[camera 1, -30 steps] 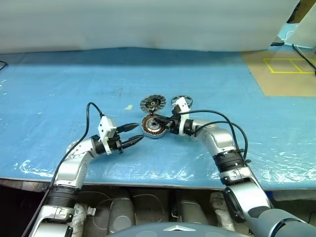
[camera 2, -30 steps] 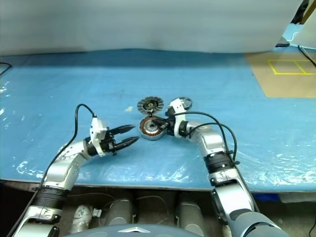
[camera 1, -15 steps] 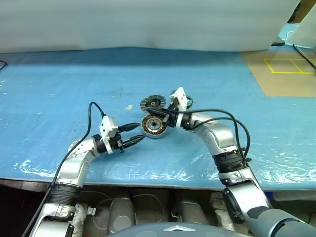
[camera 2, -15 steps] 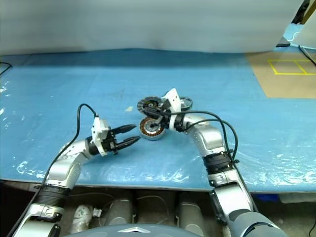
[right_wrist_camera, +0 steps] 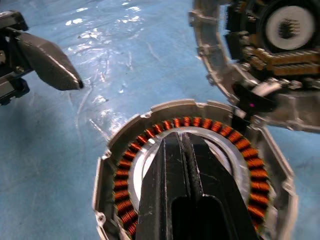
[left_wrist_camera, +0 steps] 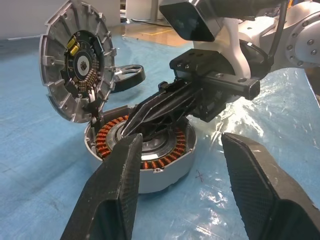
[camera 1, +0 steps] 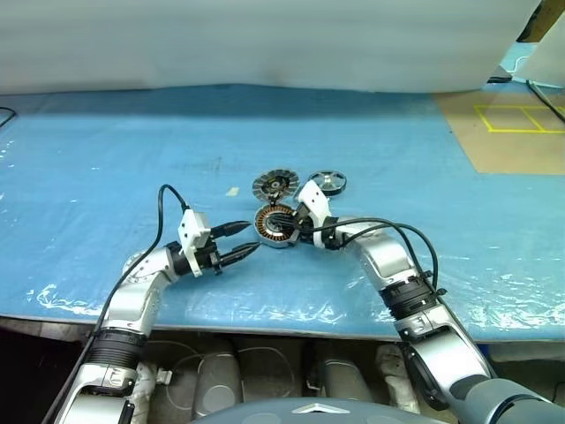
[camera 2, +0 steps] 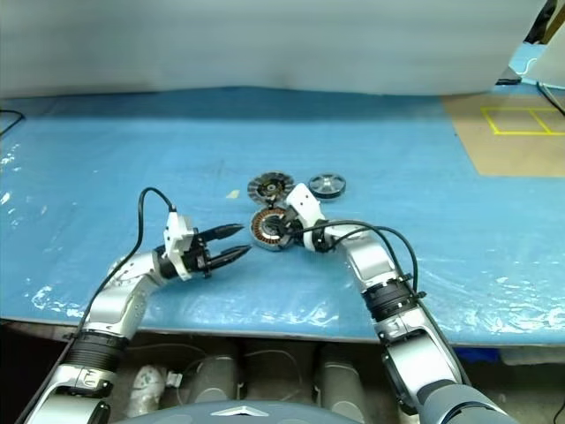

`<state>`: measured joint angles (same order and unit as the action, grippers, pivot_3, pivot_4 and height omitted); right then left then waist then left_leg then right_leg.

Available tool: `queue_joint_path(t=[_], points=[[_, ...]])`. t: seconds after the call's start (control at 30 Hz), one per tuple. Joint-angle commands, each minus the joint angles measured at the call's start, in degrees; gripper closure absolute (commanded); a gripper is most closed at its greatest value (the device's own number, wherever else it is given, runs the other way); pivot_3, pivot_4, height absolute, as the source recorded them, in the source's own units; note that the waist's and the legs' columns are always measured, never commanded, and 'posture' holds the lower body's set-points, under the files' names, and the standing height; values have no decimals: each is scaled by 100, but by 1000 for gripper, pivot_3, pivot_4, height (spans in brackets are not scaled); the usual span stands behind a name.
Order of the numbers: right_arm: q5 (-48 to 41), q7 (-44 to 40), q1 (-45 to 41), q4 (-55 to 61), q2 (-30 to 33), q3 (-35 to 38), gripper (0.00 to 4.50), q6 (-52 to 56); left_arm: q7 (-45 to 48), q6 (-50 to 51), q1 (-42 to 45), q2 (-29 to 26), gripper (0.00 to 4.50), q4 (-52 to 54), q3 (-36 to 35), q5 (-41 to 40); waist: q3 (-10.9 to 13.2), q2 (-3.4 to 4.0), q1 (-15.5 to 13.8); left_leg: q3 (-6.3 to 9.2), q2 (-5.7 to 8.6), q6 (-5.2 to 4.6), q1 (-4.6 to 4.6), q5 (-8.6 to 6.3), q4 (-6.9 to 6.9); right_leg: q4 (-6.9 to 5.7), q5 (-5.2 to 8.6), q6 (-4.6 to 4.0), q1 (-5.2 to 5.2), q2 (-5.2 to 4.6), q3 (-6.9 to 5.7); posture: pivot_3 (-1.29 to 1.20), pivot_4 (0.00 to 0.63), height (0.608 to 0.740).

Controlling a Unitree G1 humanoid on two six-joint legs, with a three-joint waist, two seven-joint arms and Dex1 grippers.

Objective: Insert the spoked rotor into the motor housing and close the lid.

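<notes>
My right claw (right_wrist_camera: 182, 145), pressed together, sits over the motor housing (camera 1: 275, 226) centre. Ribbed lid (left_wrist_camera: 77, 60) leans upright on housing's rim. Left claw (camera 1: 240, 241) spread, empty, just beside.

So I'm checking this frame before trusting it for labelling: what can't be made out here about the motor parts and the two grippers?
- Copper-wound silver motor housing: in the right wrist view, the shut right gripper covers its centre hub.
- Ribbed silver lid: whether it leans on the housing or is attached cannot be told; cut off by the edge in the right wrist view.
- Small smooth grey rotor: details too small in the eye views.
- Open left gripper: holds nothing.
</notes>
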<state>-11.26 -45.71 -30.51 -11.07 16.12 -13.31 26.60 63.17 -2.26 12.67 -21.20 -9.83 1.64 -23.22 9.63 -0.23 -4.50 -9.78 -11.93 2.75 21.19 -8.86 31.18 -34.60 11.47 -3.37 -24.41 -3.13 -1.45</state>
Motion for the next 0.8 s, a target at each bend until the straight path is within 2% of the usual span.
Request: queue_joint_path(t=[0.03, 0.2, 0.33, 0.43, 0.53, 0.6, 0.67, 0.8], points=[[-264, -282, -45, 848, 566, 449, 4475, 228, -11, -101, 99, 45, 1845, 53, -50, -48, 2, -1, -7, 0, 1, 0, 0, 0, 0, 1, 0, 0, 0, 0, 1, 0, 150, 740], [-336, -741, -151, 961, 1637, 841, 4475, 402, -141, -250, 239, 233, 1845, -65, -43, 29, 2, -2, -11, 0, 0, 0, -3, 0, -1, 0, 3, 6, 0, 2, 1, 0, 150, 740], [115, -818, -723, -1, 2003, 753, 4475, -243, -156, -170, 487, 297, 1845, -256, 84, 163, 3, -3, 56, -1, -1, -1, -6, 0, 4, -4, 5, 9, 0, 5, 1, 0, 150, 740], [599, -873, -1589, -1479, 1969, 482, 4475, -820, -162, -108, 770, 490, 1845, -233, 133, 61, 3, -3, 74, -1, 0, -1, -9, 1, 12, -13, 9, 18, -3, 5, 3, 0, 150, 740], [982, -1054, -2223, -2677, 1858, 202, 4475, -1394, -472, 417, 1130, 545, 1845, -82, 202, 145, 3, -3, 53, -2, -1, -3, -5, 2, 15, -16, -10, -16, -3, 4, 2, 0, 150, 740], [1344, -1022, -2803, -3688, 1626, -23, 4475, -1942, -636, 409, 1275, 456, 1845, -119, 386, 540, 3, -3, 55, -2, -2, -4, 1, 2, 14, -15, -9, -23, -4, 4, 0, 0, 150, 740], [1716, -958, -3333, -4571, 1399, -250, 4475, -2420, -721, 659, 1276, 412, 1845, 45, 454, 568, 2, -3, 93, -3, 1, -5, 12, 3, 15, -17, -9, -27, -20, 4, 1, 0, 150, 740], [2219, -1124, -3979, -5595, 1139, -530, 3635, -3060, -839, 1132, 1257, 272, 1845, 538, 564, 583, 4, 0, 86, -2, -8, -26, 94, 16, 27, -42, -6, -40, -104, 6, -9, 0, 150, 740]])
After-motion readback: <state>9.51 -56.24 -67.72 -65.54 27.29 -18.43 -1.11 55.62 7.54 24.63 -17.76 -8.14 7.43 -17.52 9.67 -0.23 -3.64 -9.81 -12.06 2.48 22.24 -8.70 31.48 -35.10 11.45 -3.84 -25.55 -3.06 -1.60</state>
